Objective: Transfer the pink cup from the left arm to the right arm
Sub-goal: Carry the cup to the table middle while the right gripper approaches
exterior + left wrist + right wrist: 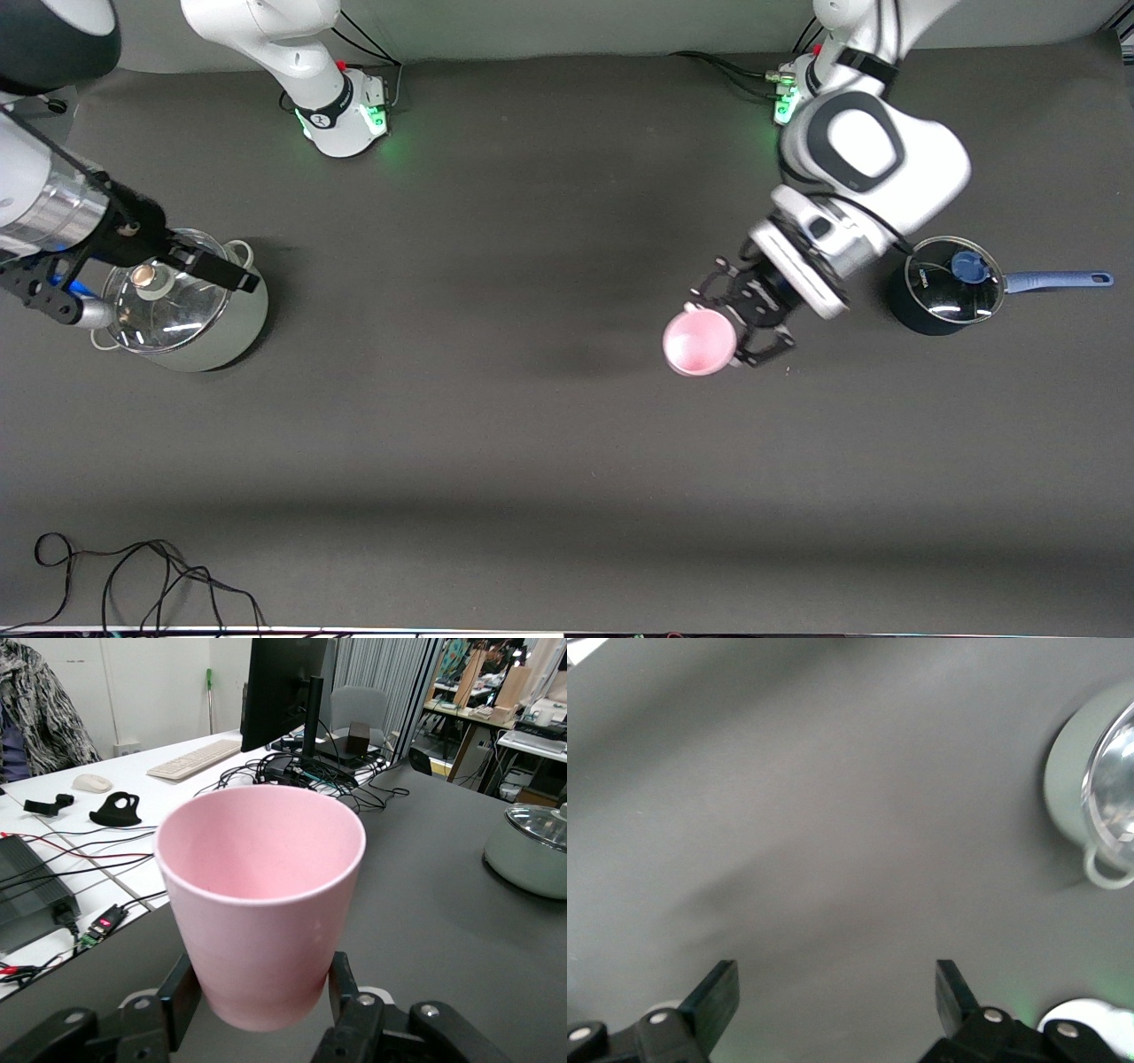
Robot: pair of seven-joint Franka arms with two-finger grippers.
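Left gripper (740,321) is clamping the one pink cup (700,343) by its lower wall, mouth open and empty, held up over the table (496,425). Right gripper (226,273) is hanging spread wide with nothing in it, over the lidded pale grey-green pot (190,315). Two pots: that one, plus a dark saucepan (943,285) just beside the left arm.

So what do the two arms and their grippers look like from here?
Both arms are white with dark joint caps. The left arm has a white wrist box, black cables and a black open-linkage claw, the left gripper. The right arm has a silver wrist ring and the right gripper with slim black fingers.
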